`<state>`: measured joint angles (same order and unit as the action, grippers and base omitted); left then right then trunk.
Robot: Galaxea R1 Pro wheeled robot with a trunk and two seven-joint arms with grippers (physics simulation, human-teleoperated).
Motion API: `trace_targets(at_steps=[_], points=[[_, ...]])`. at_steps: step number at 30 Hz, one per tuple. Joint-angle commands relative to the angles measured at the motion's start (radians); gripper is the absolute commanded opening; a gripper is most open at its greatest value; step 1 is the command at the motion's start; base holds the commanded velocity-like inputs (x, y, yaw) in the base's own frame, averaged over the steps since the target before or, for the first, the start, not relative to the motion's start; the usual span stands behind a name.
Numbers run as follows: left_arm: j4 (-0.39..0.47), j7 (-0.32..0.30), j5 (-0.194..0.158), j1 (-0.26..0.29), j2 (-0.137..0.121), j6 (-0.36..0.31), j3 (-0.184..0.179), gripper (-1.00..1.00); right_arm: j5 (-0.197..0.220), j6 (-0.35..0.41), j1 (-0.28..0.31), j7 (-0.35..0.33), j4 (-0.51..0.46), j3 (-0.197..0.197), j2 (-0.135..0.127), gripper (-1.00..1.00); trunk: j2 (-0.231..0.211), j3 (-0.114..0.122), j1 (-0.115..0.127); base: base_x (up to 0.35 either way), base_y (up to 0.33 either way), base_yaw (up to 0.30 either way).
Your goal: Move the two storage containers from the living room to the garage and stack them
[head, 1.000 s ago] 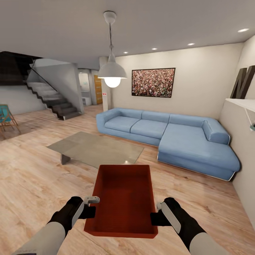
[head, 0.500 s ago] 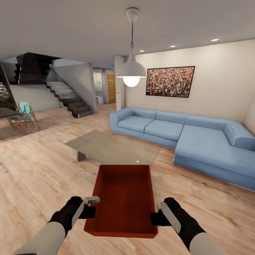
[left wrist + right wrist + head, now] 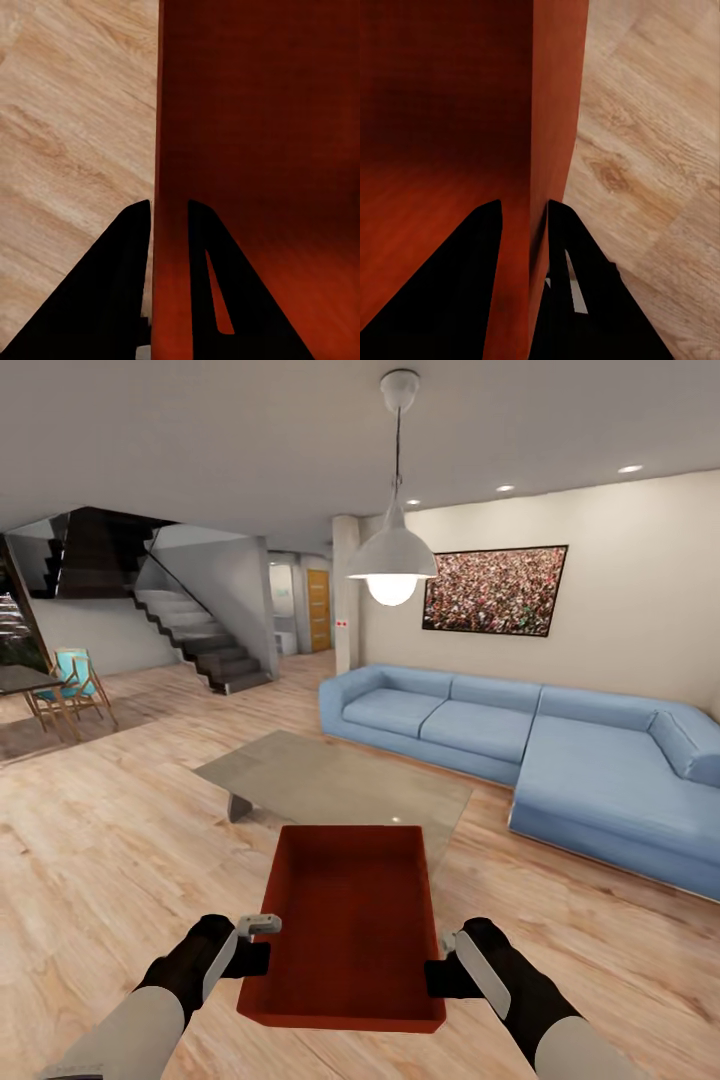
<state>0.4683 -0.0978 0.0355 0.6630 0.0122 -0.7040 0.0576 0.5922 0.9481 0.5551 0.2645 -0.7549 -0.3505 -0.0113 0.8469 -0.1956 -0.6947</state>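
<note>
A: Head view? 
B: Storage container [image 3: 345, 925] held over wood floor [image 3: 100, 860], sofa [image 3: 540, 745] ahead.

A: Left wrist? 
B: Left gripper [image 3: 169, 217] pinches the container's wall.

A: Right wrist? 
B: Right gripper [image 3: 525, 217] clamps the opposite wall.

Both arms are extended forward and low, roughly level. The left gripper [image 3: 262, 943] is clamped on the left wall of the storage container [image 3: 345, 920], one finger on each face. The right gripper [image 3: 440, 963] is likewise clamped on the right wall.
</note>
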Motion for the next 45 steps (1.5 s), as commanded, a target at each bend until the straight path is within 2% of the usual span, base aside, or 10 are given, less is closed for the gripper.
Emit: trace_targets(at_steps=[1,45], points=[[0.003,-0.002,-0.003,0.001,0.002,-0.005,0.004,-1.00,-0.038,0.012,0.000,0.013,0.000,-0.005,-0.001,-1.00,0.001,-0.002,-0.001,0.238,0.243,0.139],[0.003,-0.002,-0.003,0.001,0.002,-0.005,0.004,-1.00,-0.038,0.012,0.000,0.013,-0.001,-0.005,-0.001,-1.00,0.001,-0.034,-0.001,0.250,0.223,0.257]])
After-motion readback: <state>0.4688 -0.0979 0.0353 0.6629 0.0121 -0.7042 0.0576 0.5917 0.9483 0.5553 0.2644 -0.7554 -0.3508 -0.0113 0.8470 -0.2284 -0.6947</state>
